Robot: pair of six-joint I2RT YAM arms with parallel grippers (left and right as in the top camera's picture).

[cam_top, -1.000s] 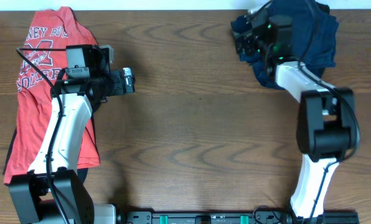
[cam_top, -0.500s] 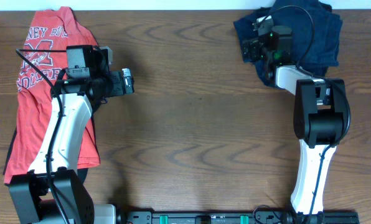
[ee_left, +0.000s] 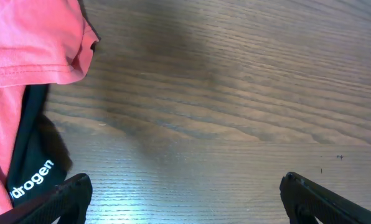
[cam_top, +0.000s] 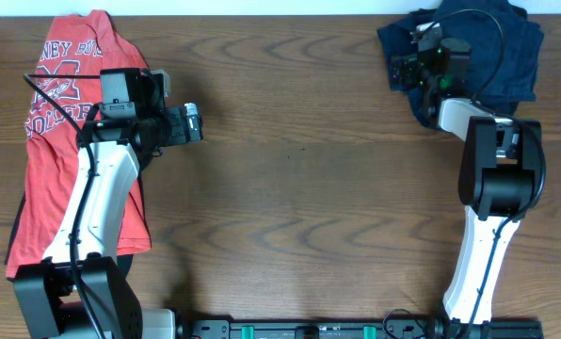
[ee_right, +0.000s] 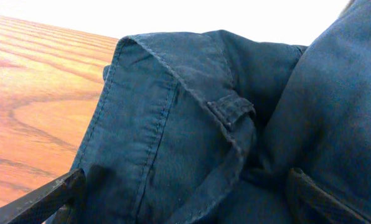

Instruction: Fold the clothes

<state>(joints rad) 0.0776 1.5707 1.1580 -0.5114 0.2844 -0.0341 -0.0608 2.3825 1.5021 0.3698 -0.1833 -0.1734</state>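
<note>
From overhead, the red T-shirt (cam_top: 50,94) lay spread along the left edge of the counter (cam_top: 299,188), with the left arm stretched over it. The left pincer (cam_top: 194,122) pointed rightward over bare wood, just beside the shirt's right edge; its opening could not be judged from there. The dark blue garment (cam_top: 523,56) sat bunched in the far right corner, and the right pincer (cam_top: 405,71) was over its left part.

In the left wrist view, the two fingertips (ee_left: 70,193) stood at the bottom corners, spread wide with only wood between them. The red shirt's hem filled the upper left, off to the left of the pincer. A black cloth (ee_left: 33,165) with white lettering lay under the shirt and reached down beside the left fingertip.

In the right wrist view, that pincer's tips were likewise spread wide. The blue garment, showing a stitched waistband and a belt loop (ee_right: 230,112), lay directly ahead of and between them. Whether they touched it could not be told.
</note>
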